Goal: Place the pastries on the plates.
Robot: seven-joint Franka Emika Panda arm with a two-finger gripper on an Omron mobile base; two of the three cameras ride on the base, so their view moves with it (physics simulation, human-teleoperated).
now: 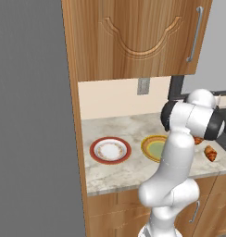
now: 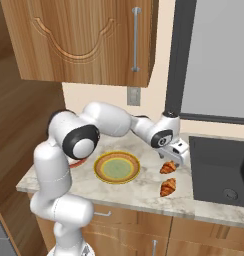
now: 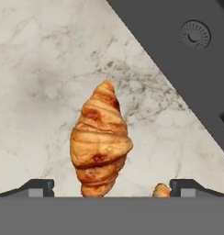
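Note:
Two golden-brown croissants lie on the marble counter right of the plates. My gripper (image 2: 175, 158) hangs open just above the farther croissant (image 2: 168, 167), which stands large between the widely spread fingertips (image 3: 40, 187) in the hand view (image 3: 101, 144). The nearer croissant (image 2: 168, 187) lies free toward the counter's front (image 1: 210, 153), and a sliver of it shows by the right fingertip (image 3: 162, 189). The yellow-rimmed plate with the green centre (image 2: 117, 167) sits bare left of the croissants. The red-rimmed plate (image 1: 110, 150) lies further left, also bare. My arm partly covers the yellow plate (image 1: 151, 147) in the left base view.
A dark cooktop (image 2: 219, 170) is set into the counter just right of the croissants, its corner showing in the hand view (image 3: 187, 69). A wooden wall cabinet (image 1: 133, 37) hangs over the counter. A tall wooden panel (image 1: 75, 139) ends the counter on the left.

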